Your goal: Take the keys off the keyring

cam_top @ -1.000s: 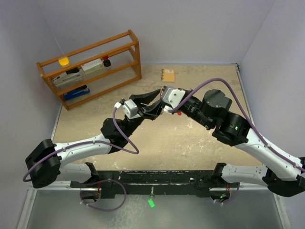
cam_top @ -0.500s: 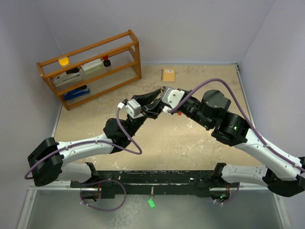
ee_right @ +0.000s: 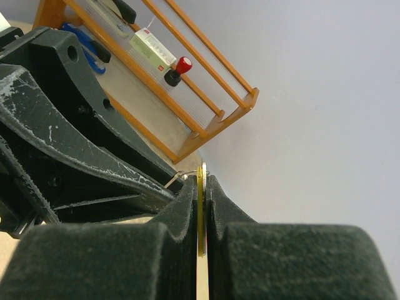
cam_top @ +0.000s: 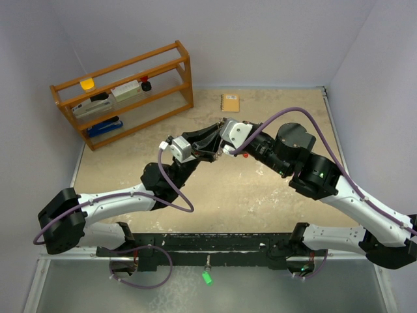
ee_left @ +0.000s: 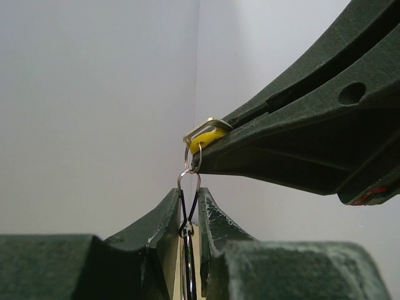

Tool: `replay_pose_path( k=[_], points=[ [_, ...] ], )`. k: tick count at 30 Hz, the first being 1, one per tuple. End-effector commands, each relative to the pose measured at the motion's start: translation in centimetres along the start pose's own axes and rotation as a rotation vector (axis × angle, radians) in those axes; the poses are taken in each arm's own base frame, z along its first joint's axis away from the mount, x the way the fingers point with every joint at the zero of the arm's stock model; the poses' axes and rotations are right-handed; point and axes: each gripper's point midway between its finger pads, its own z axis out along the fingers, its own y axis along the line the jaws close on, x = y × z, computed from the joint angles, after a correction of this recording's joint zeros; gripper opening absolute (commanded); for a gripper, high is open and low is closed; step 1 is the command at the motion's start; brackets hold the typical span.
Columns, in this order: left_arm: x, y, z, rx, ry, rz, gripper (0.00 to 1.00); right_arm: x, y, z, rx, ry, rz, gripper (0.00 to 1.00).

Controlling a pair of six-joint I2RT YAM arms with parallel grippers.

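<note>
My two grippers meet in mid-air above the table's middle. In the left wrist view my left gripper (ee_left: 189, 195) is shut on the keyring (ee_left: 189, 206), a thin silver wire loop pinched edge-on between the fingers. A small silver link (ee_left: 189, 157) joins it to the yellow-headed key (ee_left: 205, 135), which my right gripper's fingers (ee_left: 300, 137) clamp from the right. In the right wrist view my right gripper (ee_right: 201, 182) is shut on that key (ee_right: 201, 219), seen edge-on, with the link (ee_right: 180, 177) beside it. In the top view the left gripper (cam_top: 214, 145) and right gripper (cam_top: 225, 146) touch tips. The other keys are hidden.
A wooden rack (cam_top: 124, 91) with small items stands at the back left; it also shows in the right wrist view (ee_right: 187, 94). A small orange notebook (cam_top: 229, 102) lies at the back of the table. Walls close in on three sides.
My left gripper has shifted slightly to the right, toward the right gripper. The right arm has hardly moved and keeps its hold.
</note>
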Motion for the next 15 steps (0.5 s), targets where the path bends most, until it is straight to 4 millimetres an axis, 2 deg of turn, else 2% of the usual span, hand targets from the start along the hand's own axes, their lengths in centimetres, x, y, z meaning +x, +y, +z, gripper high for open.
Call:
replay_pose_path(
  k=[1, 7, 11, 15],
  points=[
    [-1.4, 0.1, 0.0, -0.013, -0.036, -0.006, 0.13, -1.6, -2.1, -0.4, 0.085, -0.057, 0.021, 0.00],
    [-0.4, -0.2, -0.4, 0.009, 0.017, 0.025, 0.13, -1.7, -2.3, -0.5, 0.091, -0.057, 0.022, 0.00],
    [0.0, -0.3, -0.8, 0.013, 0.031, 0.023, 0.22, -1.7, -2.4, -0.6, 0.091, -0.058, 0.022, 0.00],
    [-0.2, 0.0, -0.9, 0.001, 0.018, 0.020, 0.24, -1.7, -2.3, -0.6, 0.088, -0.060, 0.026, 0.00]
  ],
)
